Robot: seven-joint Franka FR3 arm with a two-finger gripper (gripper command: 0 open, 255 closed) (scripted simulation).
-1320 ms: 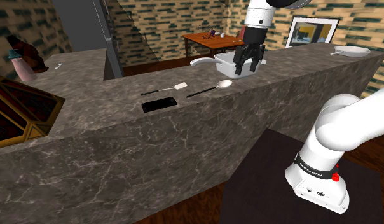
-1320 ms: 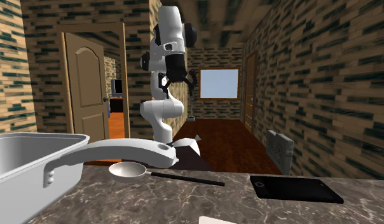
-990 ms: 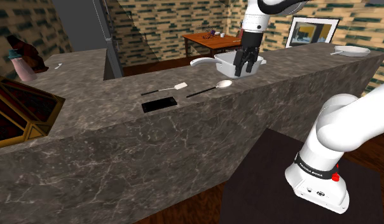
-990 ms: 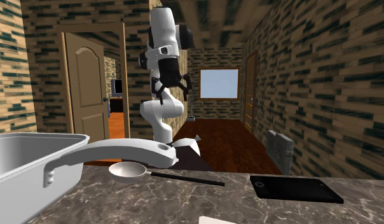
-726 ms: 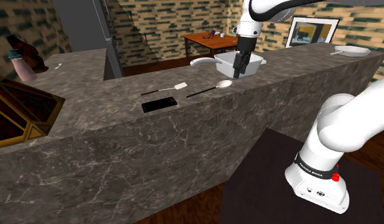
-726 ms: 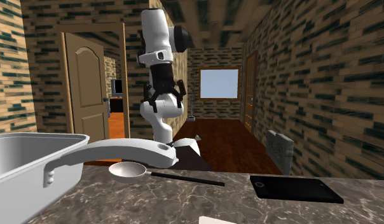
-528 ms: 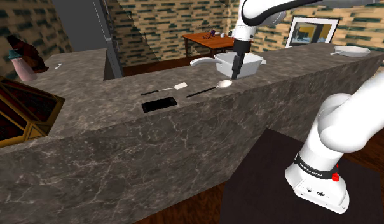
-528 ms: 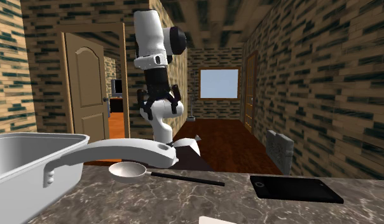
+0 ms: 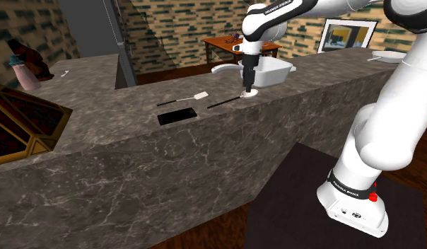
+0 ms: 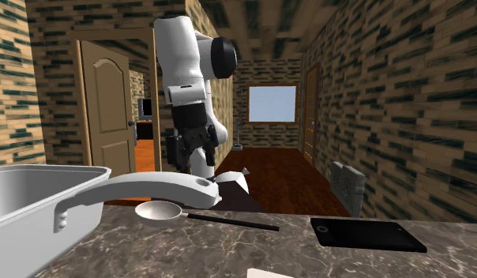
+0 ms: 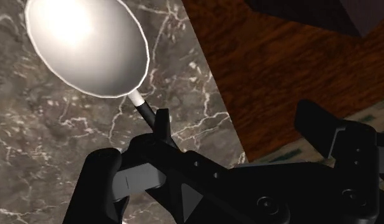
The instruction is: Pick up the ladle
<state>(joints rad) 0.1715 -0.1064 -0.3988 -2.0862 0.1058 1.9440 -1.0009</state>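
One ladle (image 11: 89, 48) flat on marble counter (image 9: 134, 134) | I read gripper (image 9: 247, 81) just above its bowl end | hand wide, holding nothing

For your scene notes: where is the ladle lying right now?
In the shoulder view the ladle lies on the counter under the gripper, between the white pan on its right and the spatula on its left.

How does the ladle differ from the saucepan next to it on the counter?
The ladle has a shallow round bowl; the saucepan is far bigger and deep-walled. The ladle's handle is thin, straight and black; the saucepan's is thick, curved and pale. Both have pale bodies and sit on the dark veined counter.
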